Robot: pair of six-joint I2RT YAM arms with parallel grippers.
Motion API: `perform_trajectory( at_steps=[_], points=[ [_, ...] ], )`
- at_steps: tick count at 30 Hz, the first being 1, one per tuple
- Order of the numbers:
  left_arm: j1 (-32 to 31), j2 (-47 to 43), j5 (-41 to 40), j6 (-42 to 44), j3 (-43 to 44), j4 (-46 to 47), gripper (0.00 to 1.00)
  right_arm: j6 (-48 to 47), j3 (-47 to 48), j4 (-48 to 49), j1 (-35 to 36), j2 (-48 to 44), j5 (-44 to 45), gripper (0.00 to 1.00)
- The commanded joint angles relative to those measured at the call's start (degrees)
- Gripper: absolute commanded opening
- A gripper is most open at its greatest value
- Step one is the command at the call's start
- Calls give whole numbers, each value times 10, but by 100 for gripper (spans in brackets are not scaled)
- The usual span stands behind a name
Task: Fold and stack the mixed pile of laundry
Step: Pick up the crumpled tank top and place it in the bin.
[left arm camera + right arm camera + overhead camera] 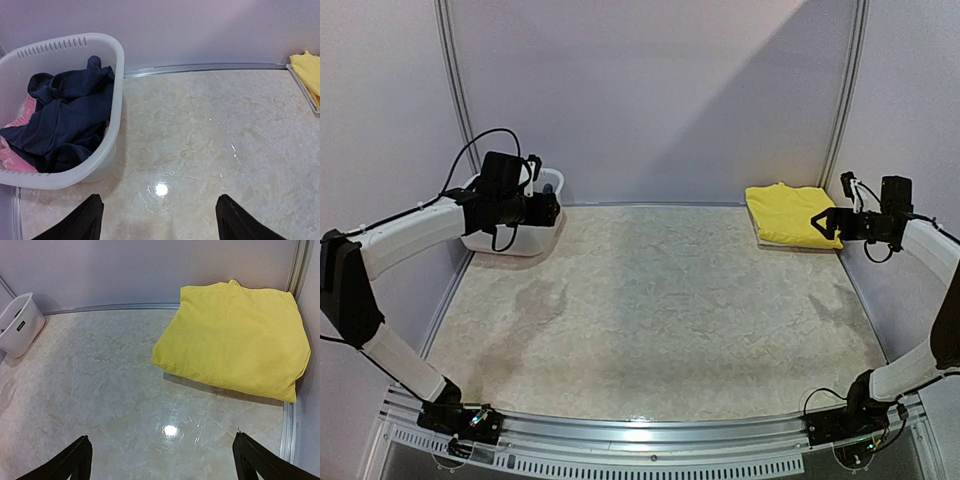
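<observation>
Tabletop (650,310) is marbled beige, with pale lilac walls (650,90) all round. Left arm (410,235) bends toward the far left corner, left gripper (159,202) spread wide and empty just beside the white basket (117,100), where the navy garment (70,120) lies crumpled over the pink garment (12,157). Right arm (930,245) stretches to the far right, right gripper (162,439) also gaping, holding nothing, near the folded yellow garment (235,345).

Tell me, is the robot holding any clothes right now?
No, nothing is held. The left gripper is open beside the basket holding the navy garment; the right gripper is open near the folded yellow garment.
</observation>
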Motion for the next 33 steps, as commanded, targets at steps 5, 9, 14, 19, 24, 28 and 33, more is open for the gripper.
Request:
perform_trajectory(
  at_steps=[5,9,14,19,24,28,33],
  points=[
    [23,-36,-73,37,19,-21,78,120,-6,29,-84,19,-152,99],
    [64,-18,-100,-17,81,-81,77,55,-2,-14,-99,28,-213,99],
    [92,45,-109,-34,186,-155,73,-9,-16,-8,-84,-36,-167,99],
    [101,158,-172,-8,334,-214,73,1,-43,23,-82,-64,-212,98],
    [126,272,-158,-26,431,-235,69,-12,-17,-18,-81,-35,-230,98],
    [145,362,-146,-48,509,-259,65,-20,-18,-24,-81,-32,-234,99],
    [162,433,-140,-67,553,-253,65,-22,-20,-26,-81,-33,-238,99]
  ],
)
